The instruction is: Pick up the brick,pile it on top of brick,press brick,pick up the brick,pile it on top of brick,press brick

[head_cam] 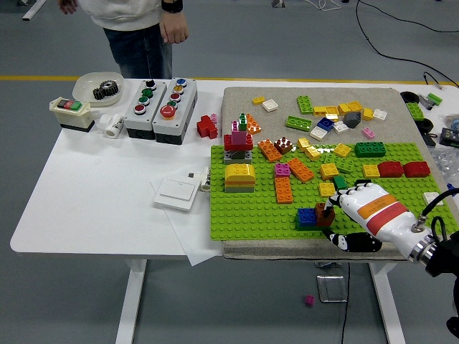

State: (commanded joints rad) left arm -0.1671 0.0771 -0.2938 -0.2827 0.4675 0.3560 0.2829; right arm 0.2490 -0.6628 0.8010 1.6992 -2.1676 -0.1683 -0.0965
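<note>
A brown brick (325, 216) stands on the green baseplate (251, 211) near its front edge, touching a blue brick (306, 216) on its left. My right hand (335, 218), white with a red and orange band, comes in from the lower right. Its fingers are curled over the top and right side of the brown brick, with the dark thumb low by the mat's front edge. Whether the brown brick sits on another brick is hidden by the fingers. My left hand is out of view.
Several loose bricks lie over the baseplate and the beige mat (237, 100) behind it. A yellow stack (240, 177) and a red-pink stack (239, 138) stand at the left. Button boxes (159, 100), a white switch (176, 192) and a bowl (97, 87) lie further left. A person (136, 21) stands at the far left.
</note>
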